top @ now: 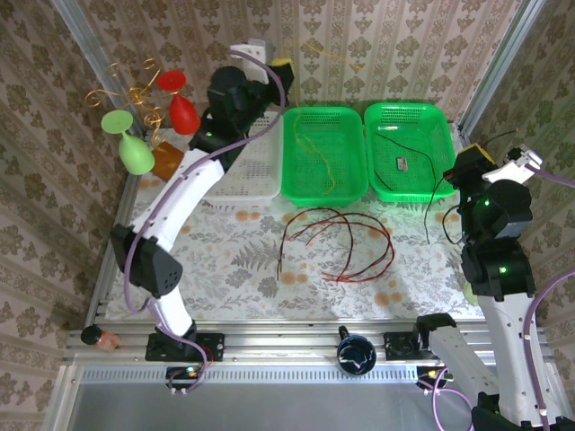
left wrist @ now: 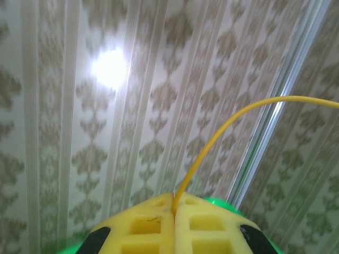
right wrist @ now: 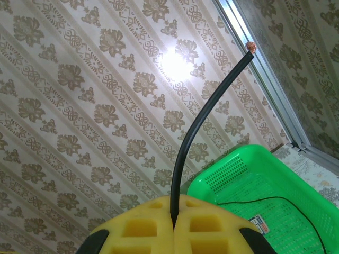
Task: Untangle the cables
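Left gripper [left wrist: 174,210]: yellow foam pads pressed tight together, pinching a thin yellow flexible cable [left wrist: 212,143] at the seam. The cable arcs up and away to the right in front of the patterned wall.
Likely reason for the height: lifted high at the far side, the yellow strand probably hangs free of the others.
Right gripper [right wrist: 174,212]: pads squeezed on a thin black rubbery cable [right wrist: 195,124], close to its end, with the bare copper tip [right wrist: 251,48] poking above.
Right bright-green plastic basket [right wrist: 233,172]: just beside that grip, with a black strand lying inside, seemingly the drop-off for this colour.
Left green mesh basket [top: 323,195]: holds a yellow-olive strand; I cannot tell whether it is the pinched one.
Left to sort: thin red and dark cables [top: 334,213] loop together on the floral surface [top: 234,260], just in front of the baskets.
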